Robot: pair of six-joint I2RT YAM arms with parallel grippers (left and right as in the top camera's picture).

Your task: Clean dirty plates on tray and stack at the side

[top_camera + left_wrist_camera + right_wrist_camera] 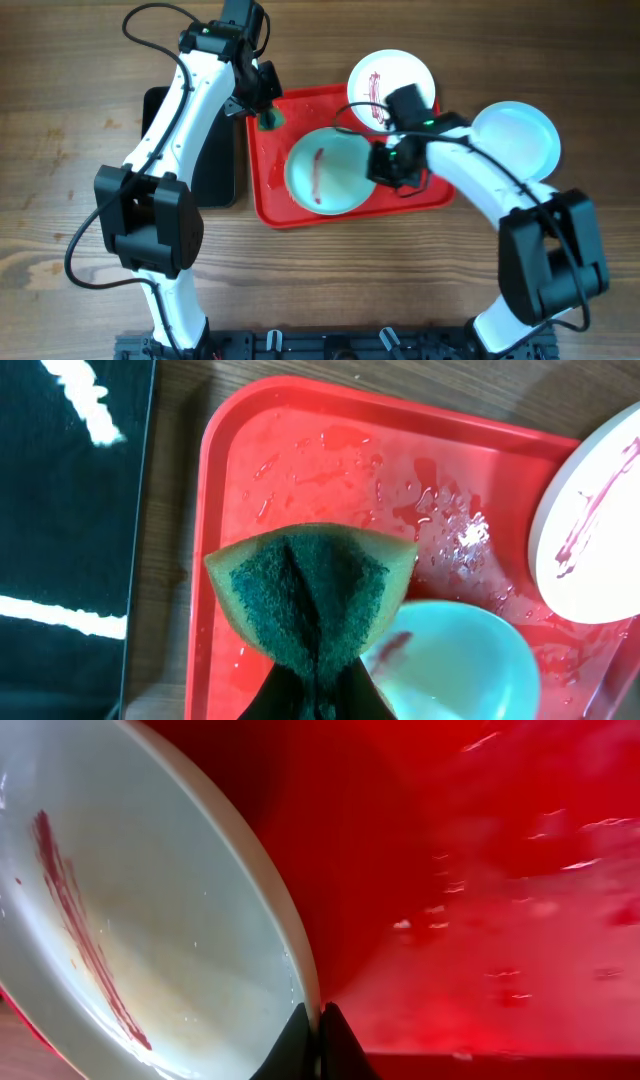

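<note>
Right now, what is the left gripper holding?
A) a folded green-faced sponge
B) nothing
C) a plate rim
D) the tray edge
A: the left gripper is shut on a folded sponge, green scrub face out, above the wet red tray.

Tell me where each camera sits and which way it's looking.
Overhead: above the table, facing straight down on the red tray; left arm and right arm show.
Left wrist: on the left arm, facing down past its jaws, shut on the sponge, onto the tray.
Right wrist: on the right arm, facing along the streaked mint plate; jaws pinch its rim.
Shared: all show that plate.
</note>
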